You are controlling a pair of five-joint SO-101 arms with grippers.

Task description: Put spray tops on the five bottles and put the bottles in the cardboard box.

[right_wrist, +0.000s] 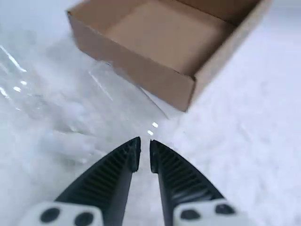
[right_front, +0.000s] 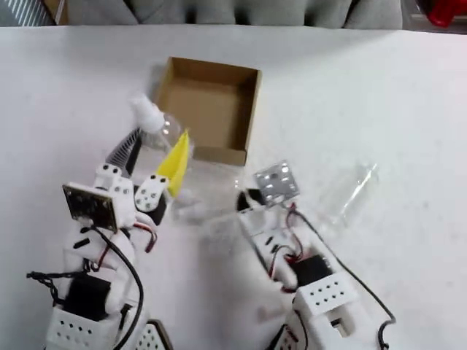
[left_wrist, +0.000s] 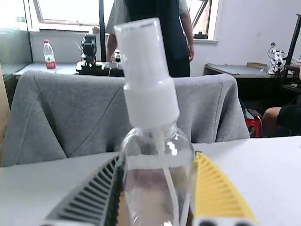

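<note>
My left gripper is shut on a clear bottle that carries a white spray top, held just left of the cardboard box. In the left wrist view the bottle stands upright between the grey finger and the yellow finger, its spray top above them. My right gripper is shut with nothing in it, low over the table in front of the box. Clear plastic items lie beside it, too faint to tell apart.
The box is open and brown inside. A clear plastic bottle lies right of the right arm. A grey padded chair back stands beyond the table's far edge.
</note>
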